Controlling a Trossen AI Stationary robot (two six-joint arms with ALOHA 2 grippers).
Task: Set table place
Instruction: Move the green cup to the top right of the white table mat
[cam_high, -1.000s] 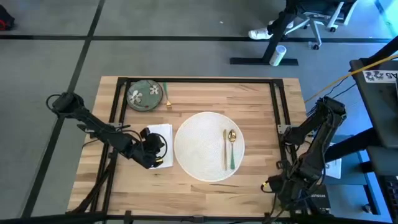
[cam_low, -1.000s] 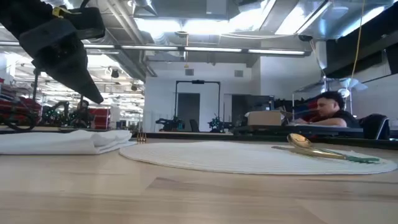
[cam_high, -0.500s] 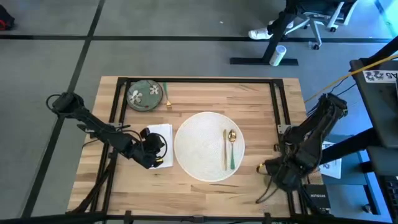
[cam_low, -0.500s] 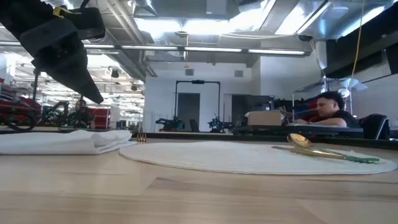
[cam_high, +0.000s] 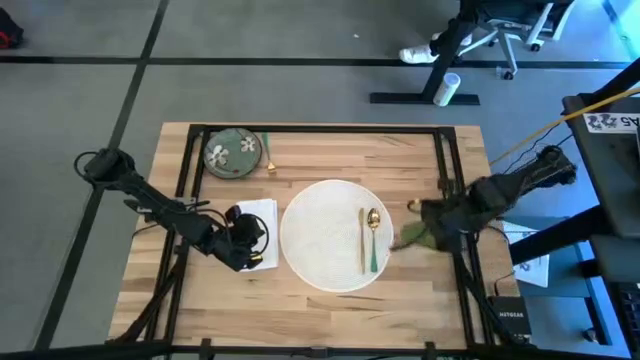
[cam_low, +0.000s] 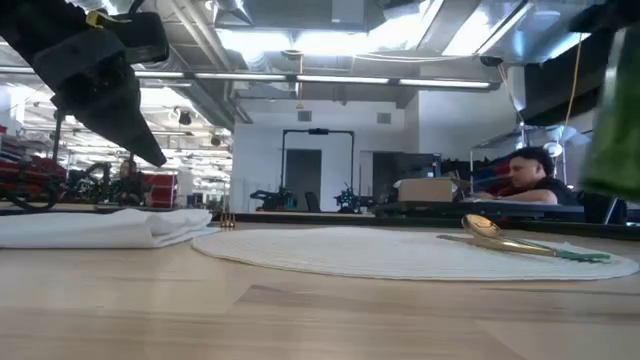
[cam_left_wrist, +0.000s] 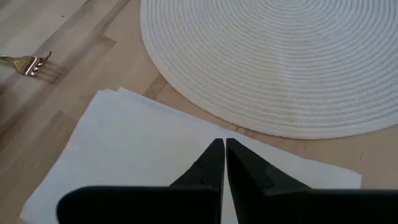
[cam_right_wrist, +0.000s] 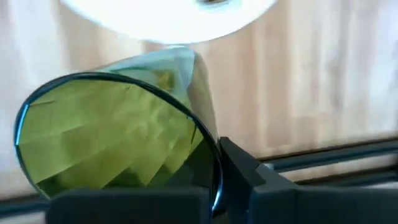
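high: my right pincer (cam_high: 415, 236) carries the green tumbler (cam_high: 412, 238) tilted, just right of the placemat (cam_high: 320, 235) | low: tumbler at right edge, above the tabletop (cam_low: 300, 310) | left wrist: left pincer (cam_left_wrist: 224, 152) closed, empty, over napkin (cam_left_wrist: 143, 149) | right wrist: fingers clamp tumbler rim | step: placing tumbler; next: upright it, lower beside placemat.

My overhead camera looks straight down on the whole worktop (cam_high: 320, 300); my low one sits at its surface, facing the room. Both share the white placemat (cam_high: 325, 235).
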